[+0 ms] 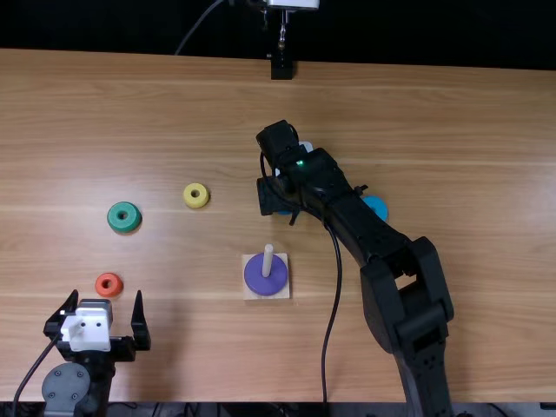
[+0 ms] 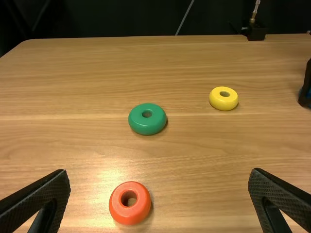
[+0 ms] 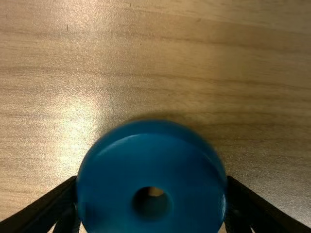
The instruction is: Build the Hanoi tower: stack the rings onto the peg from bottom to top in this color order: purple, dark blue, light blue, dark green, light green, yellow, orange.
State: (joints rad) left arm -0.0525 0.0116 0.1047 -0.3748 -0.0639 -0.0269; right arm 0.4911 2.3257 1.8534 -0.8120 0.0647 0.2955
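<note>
- Left pincer (image 1: 106, 293): wide, nothing held.
- Right pincer (image 1: 280, 211): narrowed on a blue ring (image 3: 150, 170), one finger at either side.
- Second blue ring (image 1: 376, 207): on the table (image 1: 486, 287), right of the right pincer, partly under its arm.
- Peg (image 1: 268, 254): nearer the table's near edge than the right pincer, bearing the purple ring (image 1: 266, 280) on a square base (image 1: 251, 291).
- Orange ring (image 2: 140, 208): just ahead of the left pincer, in line with its gap.
- Green ring (image 2: 147, 127): farther ahead of the left pincer.
- Yellow ring (image 2: 223, 103): between the green ring and the right pincer.
</note>
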